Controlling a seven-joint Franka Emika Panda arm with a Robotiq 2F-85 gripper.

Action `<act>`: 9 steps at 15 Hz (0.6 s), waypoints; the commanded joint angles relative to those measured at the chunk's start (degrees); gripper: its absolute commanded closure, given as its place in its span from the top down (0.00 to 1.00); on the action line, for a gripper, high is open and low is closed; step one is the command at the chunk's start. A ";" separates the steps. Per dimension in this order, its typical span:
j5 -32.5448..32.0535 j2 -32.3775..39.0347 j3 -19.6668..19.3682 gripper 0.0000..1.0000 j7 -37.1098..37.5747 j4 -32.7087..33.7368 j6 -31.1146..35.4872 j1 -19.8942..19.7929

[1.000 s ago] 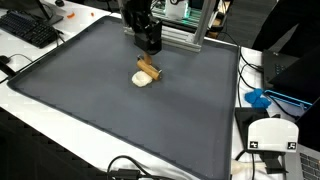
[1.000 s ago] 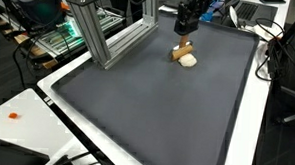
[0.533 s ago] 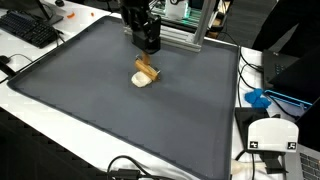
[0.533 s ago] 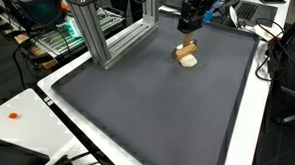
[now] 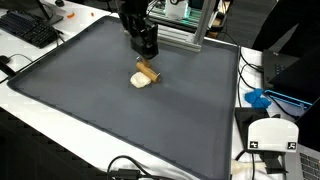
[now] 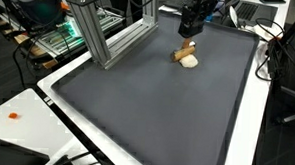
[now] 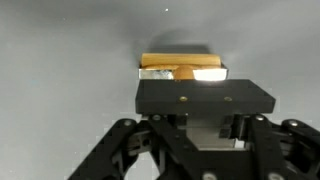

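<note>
A small tan wooden cylinder with an upright peg and a white rounded piece against it (image 5: 145, 74) (image 6: 186, 57) lies on the dark grey mat (image 5: 100, 115) (image 6: 156, 113), toward its far side. My gripper (image 5: 146, 46) (image 6: 190, 30) hangs just above and slightly behind the cylinder, pointing down and holding it by its peg. In the wrist view the cylinder (image 7: 182, 68) shows beyond the gripper's black plate, with a bright white patch on one end. My gripper (image 7: 205, 132) has its fingertips hidden behind that plate and the linkages. The cylinder's peg is held.
An aluminium frame (image 5: 185, 35) (image 6: 104, 36) stands at the mat's far edge close to the arm. A keyboard (image 5: 30, 28) lies off the mat. A blue item (image 5: 258, 98), a white device (image 5: 270, 135) and cables lie beside the mat.
The gripper has shifted slightly sideways above the cylinder and turned a little. The cylinder has moved slightly with it.
</note>
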 commanded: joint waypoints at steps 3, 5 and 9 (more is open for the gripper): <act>0.17 0.33 -0.85 0.35 1.47 0.04 3.91 0.00; -0.07 0.10 -1.11 0.35 1.76 0.19 4.34 0.03; 0.16 0.31 -1.44 0.35 2.28 0.54 5.61 0.00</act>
